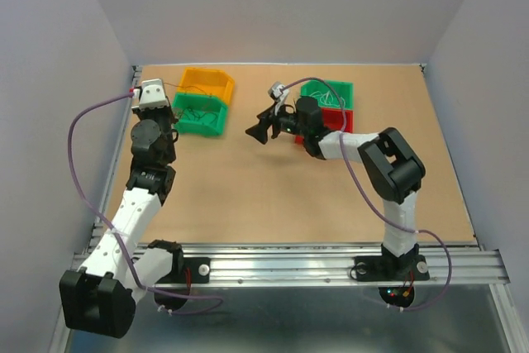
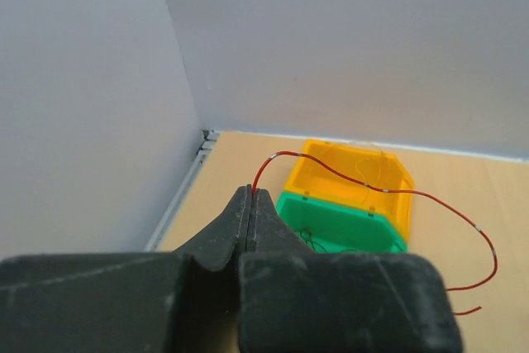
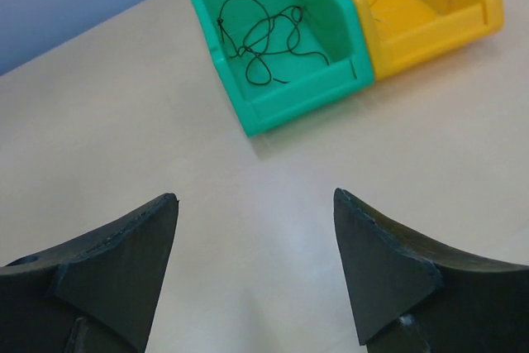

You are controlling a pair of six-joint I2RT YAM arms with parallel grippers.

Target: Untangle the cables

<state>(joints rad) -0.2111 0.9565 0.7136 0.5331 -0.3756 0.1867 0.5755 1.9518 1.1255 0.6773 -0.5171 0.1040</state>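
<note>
Cables (image 2: 331, 173): dark cable (image 3: 263, 37) coiled in green bin (image 3: 297, 109), red cable (image 2: 430, 197) in left hand (image 2: 252, 197).

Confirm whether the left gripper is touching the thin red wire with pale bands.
Touching. Left wrist view shows the left gripper shut, pinching one end of the thin red wire.

A robot lab cell is indicated: a brown table (image 1: 248, 196) is enclosed by plain grey walls (image 1: 281, 6), two arms (image 1: 132, 204) are bolted to an aluminium rail (image 1: 289, 258), and coloured plastic bins (image 1: 198, 126) are set out.
</note>
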